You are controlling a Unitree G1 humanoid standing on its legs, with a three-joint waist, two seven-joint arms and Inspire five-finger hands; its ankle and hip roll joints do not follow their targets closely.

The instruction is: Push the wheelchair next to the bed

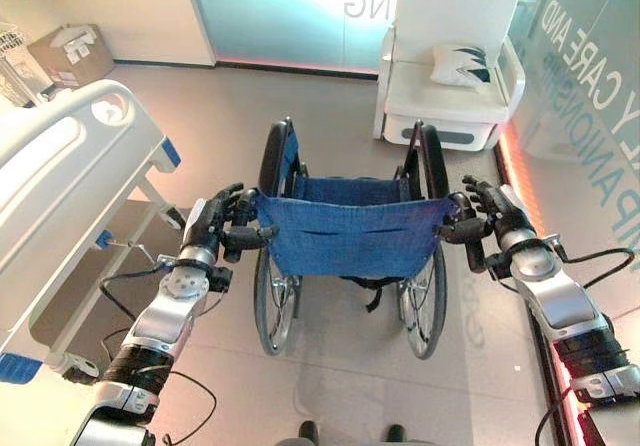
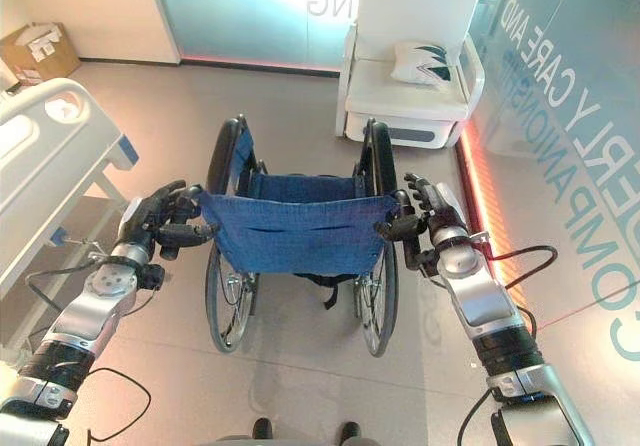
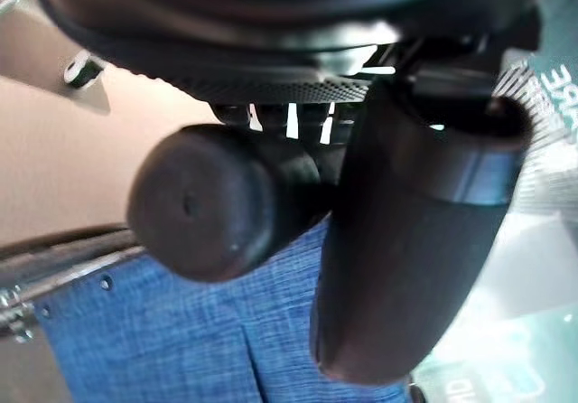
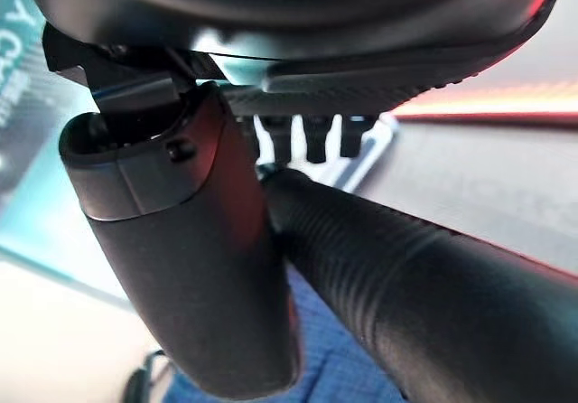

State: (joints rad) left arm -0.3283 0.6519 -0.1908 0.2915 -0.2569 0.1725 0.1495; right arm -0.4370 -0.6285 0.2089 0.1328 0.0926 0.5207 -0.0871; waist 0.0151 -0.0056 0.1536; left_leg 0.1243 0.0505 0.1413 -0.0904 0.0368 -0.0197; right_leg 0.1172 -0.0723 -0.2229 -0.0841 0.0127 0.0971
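A cardboard box sits on the floor in the far left corner against the wall, with some white items poking out of its open top; what they are is too small to tell. A white armchair stands by the glass wall on the far right, carrying a patterned cushion on its seat.

The wheelchair stands in the middle of the floor with its blue fabric back facing the robot and its seat pointing toward the armchair. The left hand is open beside the left push handle, fingers and thumb not closed about the dark rubber grip, as the left wrist view shows from close up. The right hand is beside the right push handle in the same manner, open, with the fingers not closed round the ribbed grip.

The bed runs along the left side, its white footboard and blue corner bumpers nearest the wheelchair. The wheelchair's left wheel is near the bed's frame but apart from it, with a strip of bare floor between. Ahead of the wheelchair the grey floor is open up to the frosted glass partition. On the right, a lit red strip runs along the base of the glass wall, close beside the right arm.
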